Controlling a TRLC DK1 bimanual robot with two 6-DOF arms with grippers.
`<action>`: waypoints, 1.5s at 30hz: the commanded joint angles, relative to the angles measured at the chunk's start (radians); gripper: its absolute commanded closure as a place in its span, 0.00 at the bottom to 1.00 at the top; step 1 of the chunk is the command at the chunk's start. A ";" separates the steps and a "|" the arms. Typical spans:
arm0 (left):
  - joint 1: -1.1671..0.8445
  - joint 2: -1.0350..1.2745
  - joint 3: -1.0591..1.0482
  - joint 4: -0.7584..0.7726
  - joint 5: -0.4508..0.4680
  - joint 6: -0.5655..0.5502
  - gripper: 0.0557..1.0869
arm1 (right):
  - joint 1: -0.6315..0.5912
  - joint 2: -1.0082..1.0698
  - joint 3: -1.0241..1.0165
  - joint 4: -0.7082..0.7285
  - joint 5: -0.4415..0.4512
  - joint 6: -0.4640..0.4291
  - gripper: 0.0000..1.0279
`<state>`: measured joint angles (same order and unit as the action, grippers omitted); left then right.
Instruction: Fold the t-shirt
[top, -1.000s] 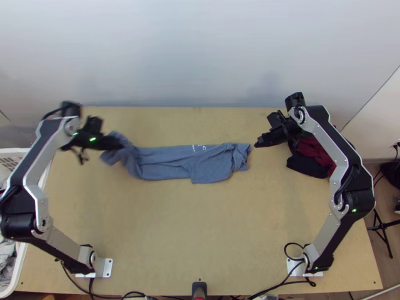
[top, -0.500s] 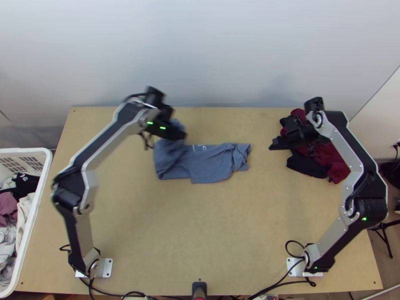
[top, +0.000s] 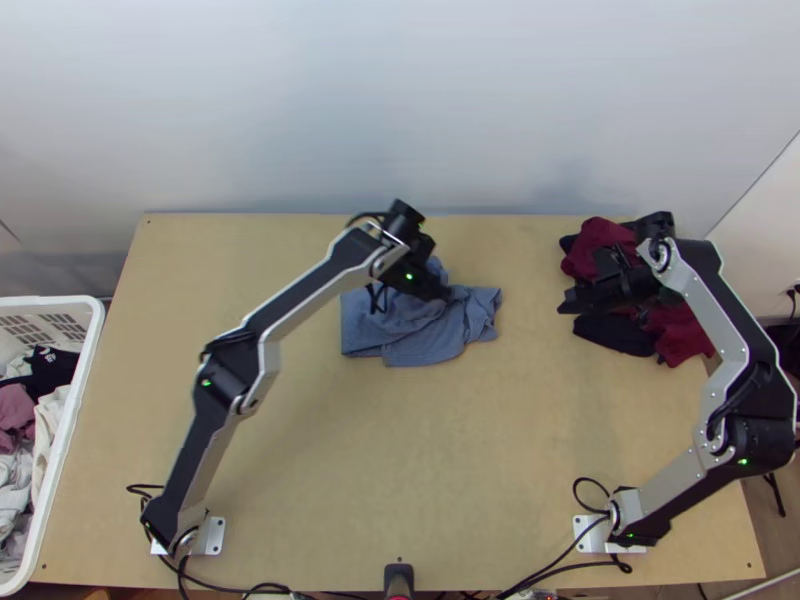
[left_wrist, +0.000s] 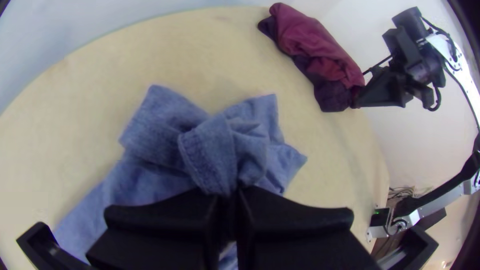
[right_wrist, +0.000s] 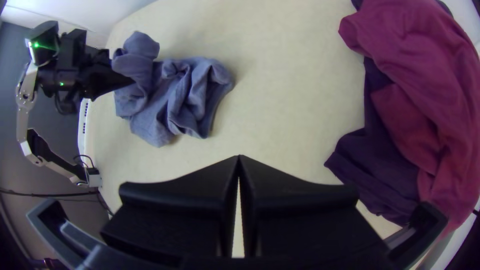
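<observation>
The blue t-shirt (top: 425, 345) lies in the far half of the table (top: 300, 480), about midway across, its layers partly doubled over and rumpled. The left gripper (left_wrist: 229, 192) is closed on a bunched fold of it, the pinched part raised above the rest. The right gripper (right_wrist: 239, 157) has its fingertips together with nothing between them, near the pile of dark red cloth (top: 682, 332) and black cloth (top: 615, 332).

From where I stand, this looks like the fold that brings one end of the shirt over the other, well along but untidy. The likeliest trouble is the landing: the grip has gathered the fabric into a lump, so letting go here could leave a crumpled heap rather than a flat layer. If the hand swings too far across, the flap may overshoot the far end — or drag the lower layers askew, with no second hand holding them down. Cloth clinging to the fingers could also undo the fold as they pull away. The right arm, if it comes in low, might catch the pile beside it.

At the left edge stands a white laundry basket (top: 93, 330), holding a black garment (top: 55, 366), a dusky pink one (top: 14, 408) and pale, jumbled clothes (top: 12, 480).
</observation>
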<state>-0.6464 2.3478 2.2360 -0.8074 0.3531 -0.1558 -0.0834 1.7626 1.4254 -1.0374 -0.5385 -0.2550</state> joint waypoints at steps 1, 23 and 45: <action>-0.064 0.111 0.050 0.093 0.035 -0.022 0.96 | -0.022 -0.018 -0.028 0.005 0.015 0.007 0.97; -0.039 -0.143 0.050 0.048 0.230 0.010 0.04 | 0.016 0.012 0.050 0.019 0.015 0.046 0.97; 0.252 -0.122 -0.331 -0.102 -0.003 0.170 0.96 | 0.407 0.156 0.290 0.014 0.009 0.076 0.97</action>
<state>-0.4240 2.2150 1.9694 -0.9360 0.3794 0.0128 0.2073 1.8542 1.6249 -1.0225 -0.5285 -0.1837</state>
